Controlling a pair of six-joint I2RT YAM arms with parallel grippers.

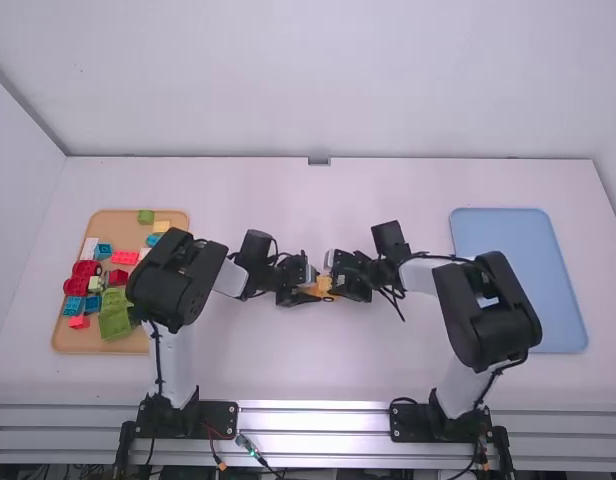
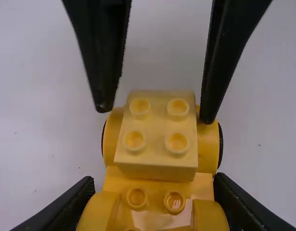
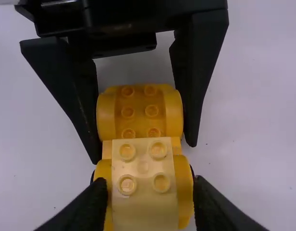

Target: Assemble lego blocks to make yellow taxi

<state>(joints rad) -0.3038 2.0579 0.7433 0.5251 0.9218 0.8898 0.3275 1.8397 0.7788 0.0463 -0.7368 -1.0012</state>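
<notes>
The orange base (image 2: pixel 205 183) is held between the fingers of the left claw (image 1: pixel 313 282), at one pair of its rounded fenders. Just beyond those fingers, the pale yellow block (image 2: pixel 155 122) is seated on the base's other end. It is flanked by the parted fingers of the right claw (image 1: pixel 335 274), with a slim gap left beside it. Well apart, to the right claw's right, the blue tray (image 1: pixel 523 300) is placed; farther off, to the left claw's left, mixed blocks (image 1: pixel 116 318) are held in the tan tray (image 1: pixel 108 345).
</notes>
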